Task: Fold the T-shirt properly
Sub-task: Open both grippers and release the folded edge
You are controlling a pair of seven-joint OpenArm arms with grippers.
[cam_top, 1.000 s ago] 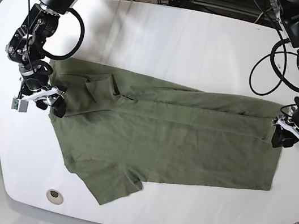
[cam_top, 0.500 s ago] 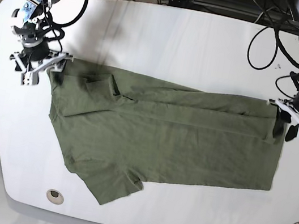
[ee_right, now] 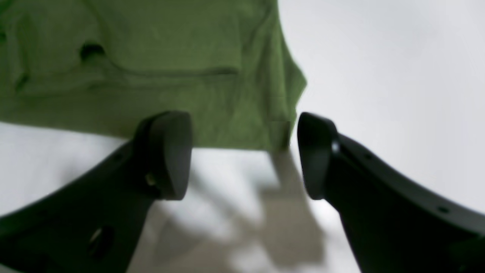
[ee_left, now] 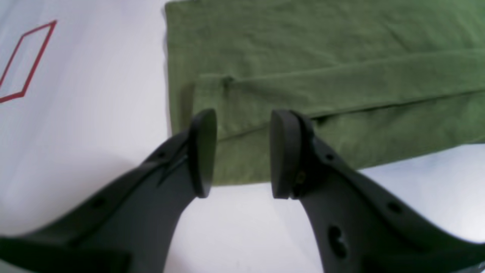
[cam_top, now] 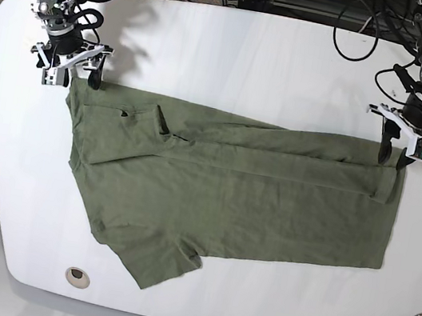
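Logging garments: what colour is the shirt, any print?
Plain olive green shirt, no print; the base view shows it best.

Right arm enters from the upper left of the base view, links angled downward; right gripper [cam_top: 72, 70] sits at the left, about a third of the way down the frame. Its wrist view shows the two dark fingers [ee_right: 166, 151] spread wide, nothing between them.

Left arm drops in from the upper right of the base view; left gripper [cam_top: 397, 153] points downward. Its wrist view shows both pads [ee_left: 282, 151] parted, gap narrower than the right's, empty.
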